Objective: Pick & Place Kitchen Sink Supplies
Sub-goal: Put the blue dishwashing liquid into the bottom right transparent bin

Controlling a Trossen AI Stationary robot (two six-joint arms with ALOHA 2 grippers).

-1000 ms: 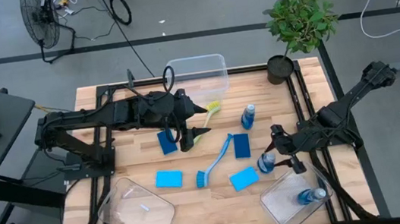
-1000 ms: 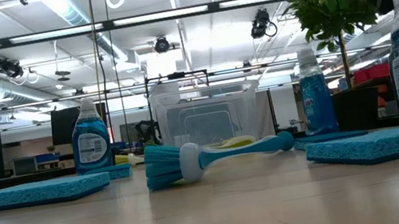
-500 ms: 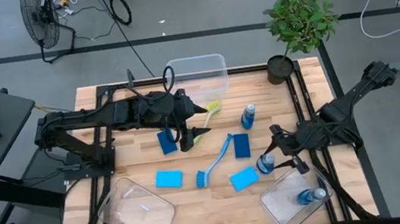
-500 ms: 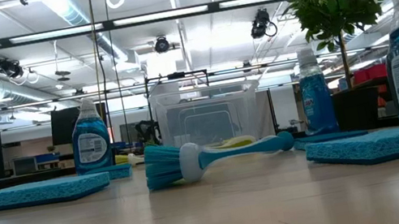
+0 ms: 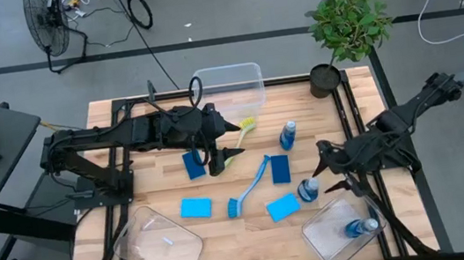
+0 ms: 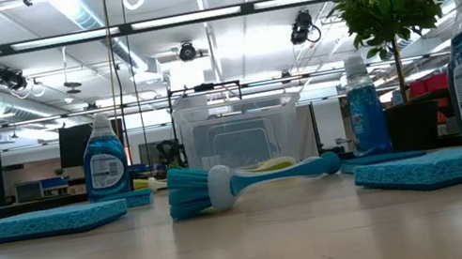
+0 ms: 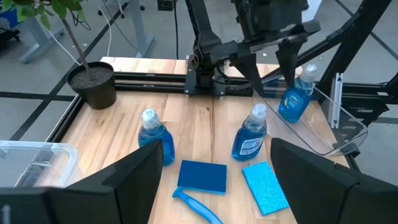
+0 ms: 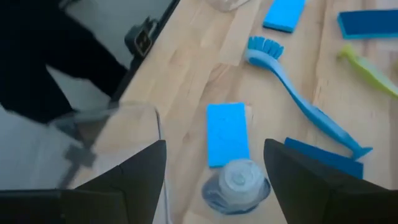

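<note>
Right tool [image 5: 336, 169] hovers wide open, holding nothing, just above a soap bottle [image 5: 308, 190] standing on the desk [image 5: 150, 184] beside a light blue sponge [image 5: 283, 206]. Left tool [image 5: 221, 145] waits open and empty over a dark sponge [image 5: 194, 164].

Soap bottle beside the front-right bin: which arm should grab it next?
Right. The right gripper hangs open just beside that soap bottle, which its wrist view shows between the fingers. The left gripper sits across the table by the yellow-green brush.
</note>
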